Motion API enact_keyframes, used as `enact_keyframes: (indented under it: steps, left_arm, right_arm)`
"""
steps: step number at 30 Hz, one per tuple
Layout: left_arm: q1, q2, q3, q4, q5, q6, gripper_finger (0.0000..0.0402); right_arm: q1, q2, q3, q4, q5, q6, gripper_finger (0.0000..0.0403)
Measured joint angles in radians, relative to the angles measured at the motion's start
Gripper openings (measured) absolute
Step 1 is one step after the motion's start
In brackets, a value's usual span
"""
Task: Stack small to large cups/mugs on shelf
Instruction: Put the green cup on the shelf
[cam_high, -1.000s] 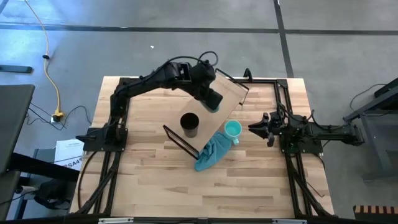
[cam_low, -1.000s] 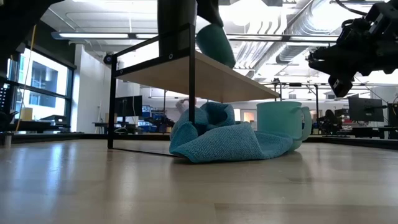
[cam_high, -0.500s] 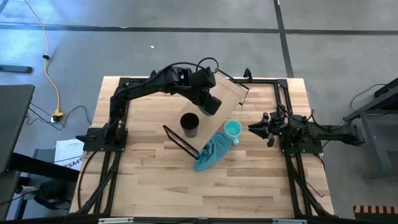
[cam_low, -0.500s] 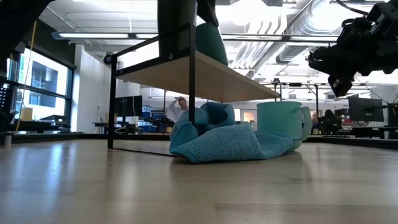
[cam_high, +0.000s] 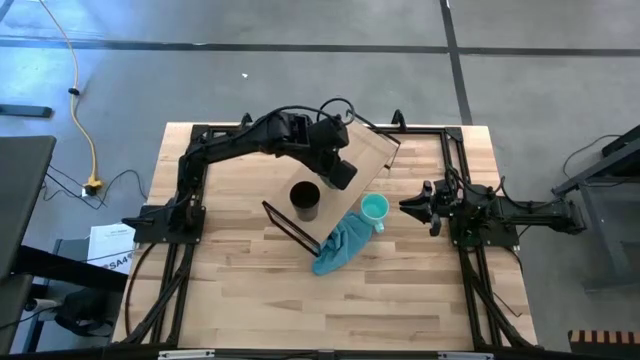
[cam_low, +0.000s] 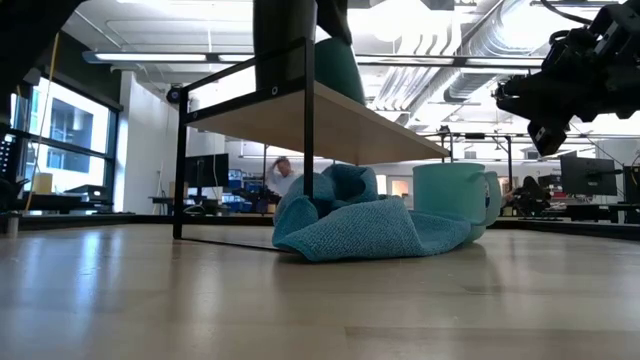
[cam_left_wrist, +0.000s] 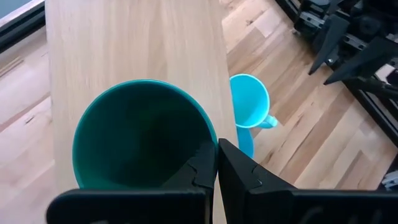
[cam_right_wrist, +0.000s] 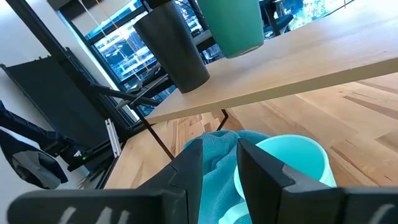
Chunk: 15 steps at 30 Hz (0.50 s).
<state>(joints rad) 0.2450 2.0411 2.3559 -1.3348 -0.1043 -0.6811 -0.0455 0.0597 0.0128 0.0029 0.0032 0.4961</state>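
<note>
My left gripper (cam_high: 338, 172) is over the shelf (cam_high: 372, 150), shut on the dark green cup (cam_left_wrist: 143, 134), which hangs just above the light-wood board (cam_right_wrist: 298, 59). The black cup (cam_high: 305, 200) stands upright on the shelf's near end, close beside the green one (cam_right_wrist: 233, 25). The mint mug (cam_high: 374, 210) stands on the table next to the shelf, against the teal cloth (cam_high: 338, 247). My right gripper (cam_high: 410, 207) rests open at the table's right, pointing level at the mug (cam_right_wrist: 292, 162). My left gripper pinches the green cup's rim (cam_left_wrist: 210, 138), with one finger (cam_left_wrist: 199, 177) inside the cup and the other (cam_left_wrist: 242, 180) outside its wall. The fingers slant down from above. The cup hangs mouth up, nearly upright, and looks just clear of the board.
The shelf's black frame legs (cam_low: 308, 150) stand on the table, and the teal cloth (cam_low: 350, 225) lies partly under the board. Bare board stretches toward the shelf's far end. A person shows in the room far behind the table.
My left gripper has carried the green cup a little toward the table's near edge, closer to the black cup. The cup has tipped from a slant to nearly upright and stays clear of the board.
</note>
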Motion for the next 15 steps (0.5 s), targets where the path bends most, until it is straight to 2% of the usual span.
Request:
enact_keyframes:
  steps: [15]
  left_arm:
    - [-0.011, 0.019, 0.000, -0.001, 0.002, 0.015, 0.0000]
  right_arm:
    - [0.000, 0.000, 0.000, 0.000, -0.001, 0.031, 0.0089]
